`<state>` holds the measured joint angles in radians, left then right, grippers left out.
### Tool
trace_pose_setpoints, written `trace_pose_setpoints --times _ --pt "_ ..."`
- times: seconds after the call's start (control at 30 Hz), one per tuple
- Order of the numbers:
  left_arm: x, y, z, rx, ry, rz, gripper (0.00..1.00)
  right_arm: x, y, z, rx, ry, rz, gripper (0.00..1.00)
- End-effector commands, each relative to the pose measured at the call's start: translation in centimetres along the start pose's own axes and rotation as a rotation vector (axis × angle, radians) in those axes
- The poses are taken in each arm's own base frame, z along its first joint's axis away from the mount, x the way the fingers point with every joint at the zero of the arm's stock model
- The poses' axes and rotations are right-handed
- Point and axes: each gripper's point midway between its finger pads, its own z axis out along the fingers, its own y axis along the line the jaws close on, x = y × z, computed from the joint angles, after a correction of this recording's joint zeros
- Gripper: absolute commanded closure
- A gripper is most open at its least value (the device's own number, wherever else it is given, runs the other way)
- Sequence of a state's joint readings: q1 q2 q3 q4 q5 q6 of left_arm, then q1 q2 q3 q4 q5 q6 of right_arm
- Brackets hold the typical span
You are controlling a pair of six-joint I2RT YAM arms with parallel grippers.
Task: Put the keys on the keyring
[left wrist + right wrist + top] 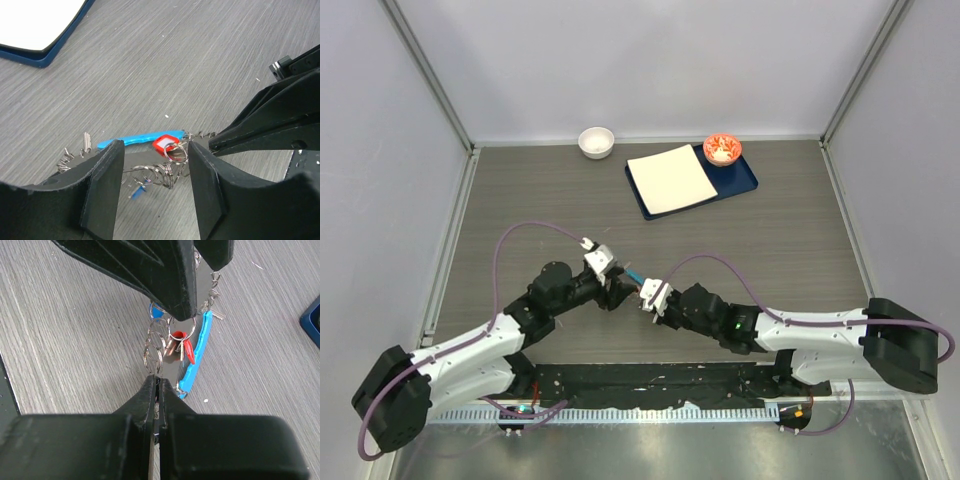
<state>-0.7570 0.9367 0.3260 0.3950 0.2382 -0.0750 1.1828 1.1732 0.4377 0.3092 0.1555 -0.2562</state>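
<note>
The keyring hangs above the table between my two grippers. Its light blue crescent (135,139) shows in the left wrist view and also in the right wrist view (198,351). Several small split rings (170,172) and a red-headed key (165,144) hang on its wire, with a blue-headed key (136,190) beside them. A bare silver key (86,142) lies farther left. My left gripper (155,152) is open, its fingers standing either side of the rings. My right gripper (159,382) is shut on the keyring's thin wire just below the rings (154,348). Both meet at mid-table (625,283).
A blue tray (748,181) with a white sheet (670,178) and a red bowl (721,149) sits at the back right. A white bowl (596,141) stands at the back. The tray's corner (30,54) shows in the left wrist view.
</note>
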Motion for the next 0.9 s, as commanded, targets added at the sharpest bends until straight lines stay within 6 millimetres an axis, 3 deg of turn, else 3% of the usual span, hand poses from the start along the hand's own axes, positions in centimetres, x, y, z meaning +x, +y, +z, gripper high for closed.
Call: trace_pose_setpoints --times 0.0,0.13,0.33,0.43,0.57,0.87 --pt "-2.3 -0.6 -0.5 0.012 -0.028 -0.035 0.43 -0.1 1.2 0.1 -0.06 0.014 0.016 0.99" --pt "-2.3 -1.0 -0.9 0.013 -0.013 -0.092 0.43 0.1 1.3 0.3 -0.066 0.021 0.012 0.99" --pt "-3.1 -0.5 0.2 -0.026 0.037 -0.185 0.44 0.5 1.3 0.6 -0.063 0.032 -0.003 0.99" --pt "-1.7 0.0 0.5 -0.067 0.139 -0.222 0.46 0.7 1.3 0.5 -0.061 0.039 -0.007 0.99" --pt "-2.0 -0.1 0.5 -0.069 0.2 -0.238 0.5 0.9 1.2 0.5 -0.06 0.04 -0.014 0.99" --pt "0.2 -0.8 1.2 -0.044 0.36 -0.301 0.56 1.2 1.5 0.6 -0.07 0.049 -0.023 0.99"
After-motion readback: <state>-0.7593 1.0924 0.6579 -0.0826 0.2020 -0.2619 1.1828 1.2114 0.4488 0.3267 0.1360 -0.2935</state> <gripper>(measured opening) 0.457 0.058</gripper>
